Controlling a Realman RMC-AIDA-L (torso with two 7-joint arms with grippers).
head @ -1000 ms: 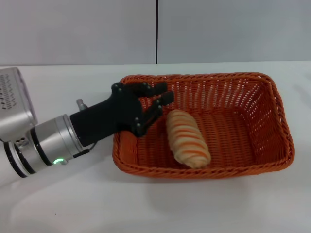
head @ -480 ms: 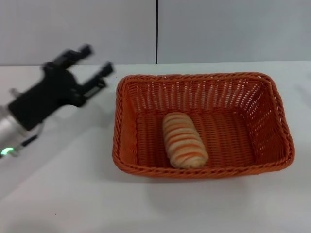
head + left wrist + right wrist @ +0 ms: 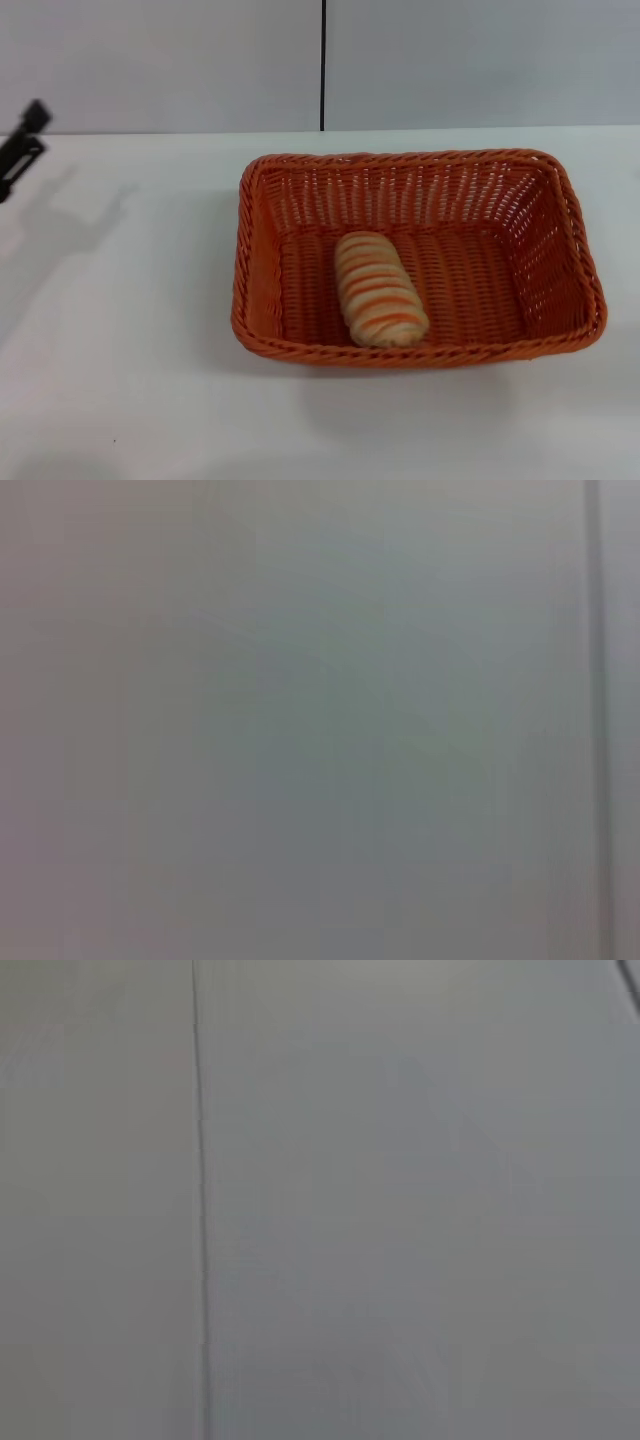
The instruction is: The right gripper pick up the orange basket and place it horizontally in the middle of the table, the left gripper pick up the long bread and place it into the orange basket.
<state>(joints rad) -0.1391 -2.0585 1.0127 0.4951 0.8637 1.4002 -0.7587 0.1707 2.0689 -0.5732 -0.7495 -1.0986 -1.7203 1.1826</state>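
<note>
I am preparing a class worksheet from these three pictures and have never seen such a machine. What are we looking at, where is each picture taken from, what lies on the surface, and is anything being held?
This is a robot with two arms that end in grippers. The wide picture comes from a camera on its head, looking down at a white table. On it stands the orange basket, lying lengthwise across the view, with the long bread resting on its floor. Only the tips of the left gripper show, at the far left edge, well away from the basket and holding nothing. The right gripper is out of sight. The other two pictures come from cameras on the wrists; both show only a plain grey surface with a thin line, so they tell nothing about the table.
</note>
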